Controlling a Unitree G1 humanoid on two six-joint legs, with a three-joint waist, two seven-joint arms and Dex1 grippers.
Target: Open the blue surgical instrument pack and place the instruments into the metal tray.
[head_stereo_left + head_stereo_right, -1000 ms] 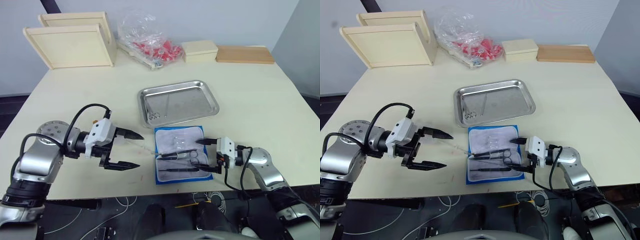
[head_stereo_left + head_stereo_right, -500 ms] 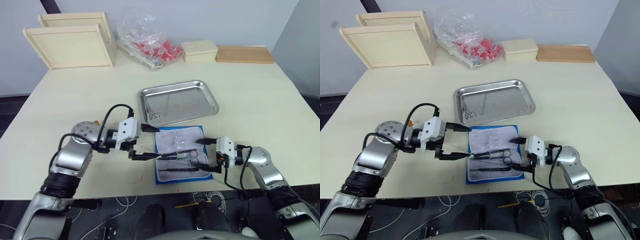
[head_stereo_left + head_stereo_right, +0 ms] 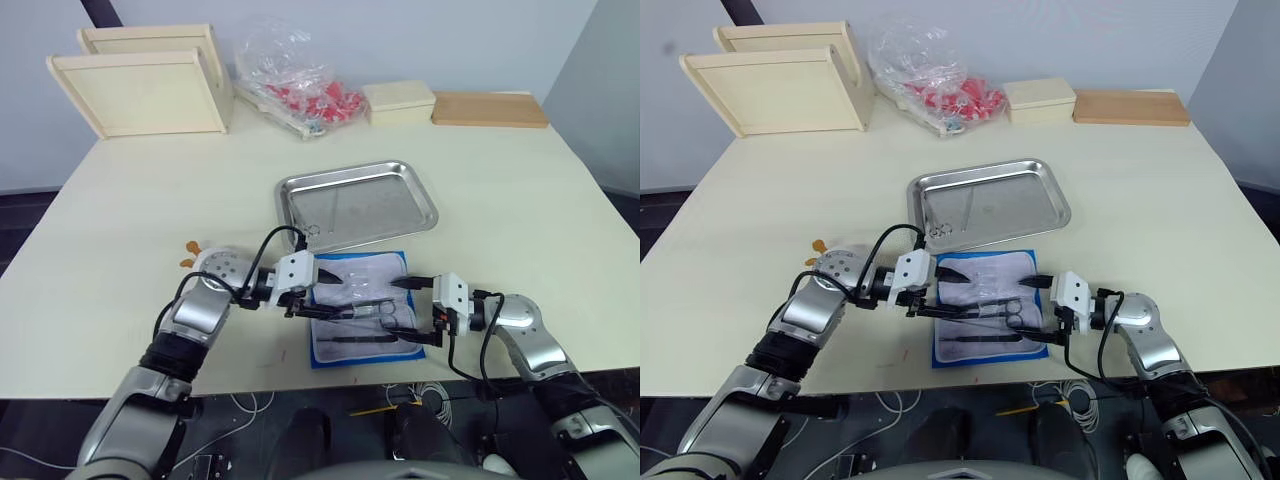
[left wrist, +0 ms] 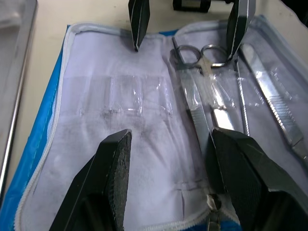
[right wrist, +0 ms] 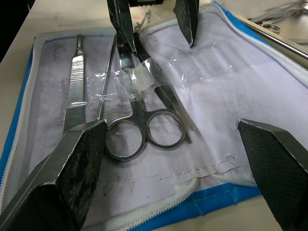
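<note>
Two grippers face each other across the pack (image 3: 361, 310), which lies unfolded on the table (image 3: 520, 200), pale lining up, just at 6 o'clock of the tray (image 3: 357, 206). The left gripper (image 3: 325, 296) sits over the pack's 9 o'clock edge, fingers partly open and holding nothing; in the left wrist view one finger (image 4: 243, 178) lies right beside the scissors (image 4: 204, 94) and the other over the bare lining. The right gripper (image 3: 411, 312) hovers at the pack's 3 o'clock edge, its fingers spread wide and empty, the scissors' rings between them in the right wrist view. The scissors lie along the pack's middle under a clear strap, rings toward 3 o'clock. A flat knurled tool (image 5: 74, 86) and a thin probe (image 5: 106, 79) lie beside the scissors on the pack's 6 o'clock half. The tray already holds some slim instruments (image 3: 318, 224) near its 8 o'clock corner. At 12 o'clock, well apart, stand wooden boxes (image 3: 145, 85) and a bag (image 3: 295, 75) of red items.
</note>
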